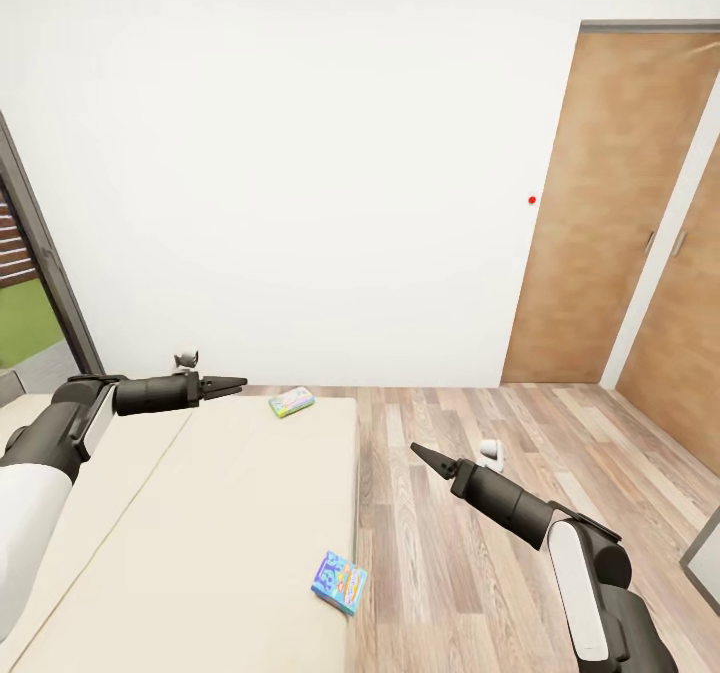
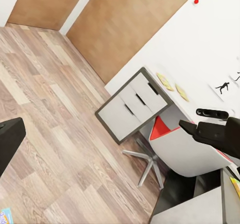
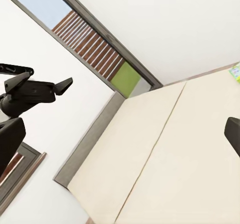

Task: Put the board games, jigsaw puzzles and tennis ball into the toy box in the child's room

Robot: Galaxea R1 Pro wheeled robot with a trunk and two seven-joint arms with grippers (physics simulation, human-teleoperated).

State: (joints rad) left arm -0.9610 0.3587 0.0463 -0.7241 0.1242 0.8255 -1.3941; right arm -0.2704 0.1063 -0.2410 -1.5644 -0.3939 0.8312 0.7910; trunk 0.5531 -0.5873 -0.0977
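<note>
Head view:

- Bed (image 1: 200, 513): wide, low, plain beige mattress, smooth matte surface, a seam running lengthwise; long axis running away from the camera toward the white wall.
- Board games, two on the mattress, well apart. Green-edged board game (image 1: 291, 402): thin flat rectangle, busy pastel cover, lying flat near the far end of the bed, long axis slanted, pointing toward the far right. Blue-purple board game (image 1: 340, 582): thin flat rectangle, colourful printed cover, lying flat at the bed's right edge, near end; long axis slanted toward the far left, one corner reaching the mattress edge.
- Left gripper (image 1: 232, 385): dark, slim, tapering; held above the far end of the bed, pointing right, short of the green-edged box; fingers spread wide apart, nothing between them.
- Right gripper (image 1: 420, 450): dark, pointed; over the floor (image 1: 480, 553) beside the bed, pointing far-left; fingers wide apart, holding nothing.
- Floor of wood-grain planks, mixed brown tones. Wooden door (image 1: 600, 203), flat brown panel, in the far wall at right.

Left wrist view:

- Table (image 2: 131, 104): white top, pale grey drawer fronts with dark slot handles, boxy. Two flat yellowish squares on its top, too small to identify.
</note>
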